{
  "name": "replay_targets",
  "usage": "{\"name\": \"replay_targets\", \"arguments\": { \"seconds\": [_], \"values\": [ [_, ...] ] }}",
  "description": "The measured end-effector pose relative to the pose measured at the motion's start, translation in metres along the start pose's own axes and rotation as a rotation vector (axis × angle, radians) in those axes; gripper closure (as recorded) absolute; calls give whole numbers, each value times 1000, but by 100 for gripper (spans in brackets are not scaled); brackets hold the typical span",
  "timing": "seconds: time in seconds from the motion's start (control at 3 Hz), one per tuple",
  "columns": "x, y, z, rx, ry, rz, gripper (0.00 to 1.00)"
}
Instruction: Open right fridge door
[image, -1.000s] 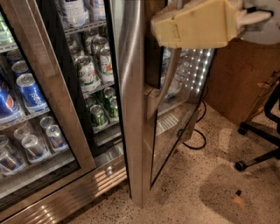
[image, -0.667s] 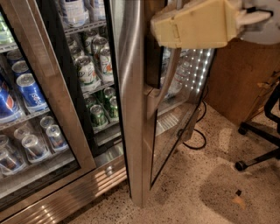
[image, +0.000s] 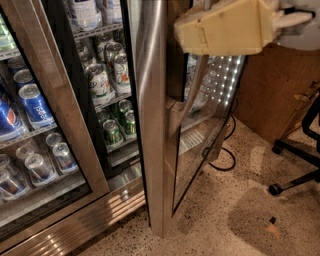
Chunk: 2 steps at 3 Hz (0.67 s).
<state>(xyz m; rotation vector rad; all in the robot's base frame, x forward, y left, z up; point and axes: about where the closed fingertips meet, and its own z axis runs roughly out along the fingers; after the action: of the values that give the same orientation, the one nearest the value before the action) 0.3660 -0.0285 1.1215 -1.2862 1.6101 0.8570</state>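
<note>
The right fridge door (image: 152, 130) stands swung out from the cabinet, its wide brushed-steel edge facing me and its glass pane (image: 200, 150) angled away to the right. A long steel bar handle (image: 192, 95) runs down the door behind that edge. My cream-coloured gripper (image: 225, 27) is at the top of the view, right of the steel edge and close to the upper part of the handle. Its contact with the handle is hidden. The open compartment shows shelves of green and white cans (image: 112, 125).
The matching left door (image: 60, 115) is closed, with blue Pepsi cans (image: 32, 105) behind it. A black cable (image: 222, 155) lies on the speckled floor behind the open door. An office chair base (image: 300, 155) and a wooden panel (image: 270, 90) stand at the right.
</note>
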Motion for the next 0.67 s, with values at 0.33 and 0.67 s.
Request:
{"name": "replay_targets", "arguments": {
  "seconds": [0.33,0.67],
  "values": [
    [0,0,0,1,0,0,100],
    [0,0,0,1,0,0,82]
  ]
}}
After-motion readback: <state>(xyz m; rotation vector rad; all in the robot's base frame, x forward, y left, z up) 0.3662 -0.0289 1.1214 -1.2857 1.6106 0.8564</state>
